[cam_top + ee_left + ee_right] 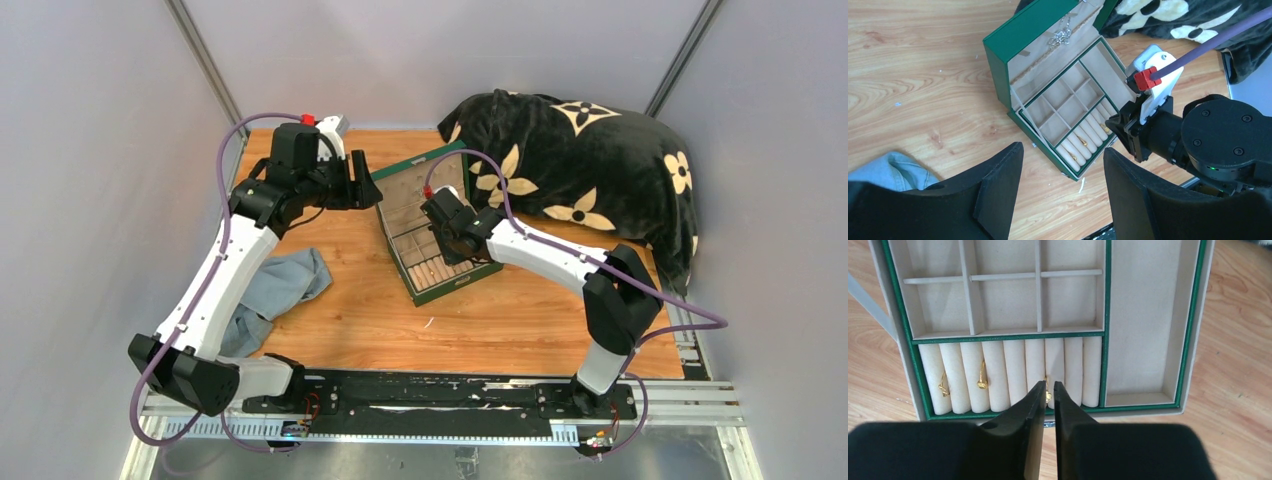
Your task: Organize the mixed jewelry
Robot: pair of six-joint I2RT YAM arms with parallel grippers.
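The green jewelry box [452, 287] stands open mid-table, its lid [1015, 30] upright. A silvery cluster [1062, 35] hangs inside the lid. Two gold rings [982, 382] [943, 387] sit in the cream ring rolls [1013, 370]. My right gripper [1049, 385] hovers over the rolls, its jaws a narrow slit apart. A third gold ring [1047, 392] sits in a groove right at its tips; whether the pads press it I cannot tell. My left gripper [1062, 150] stands open and holds nothing, raised beside the lid at the box's far left [365, 185].
A blue cloth [280, 285] lies left of the box by the left arm. A black floral blanket [590, 170] fills the back right. A thin pale sliver [1081, 185] lies on the wood just in front of the box. The box's square compartments [1003, 305] hold nothing.
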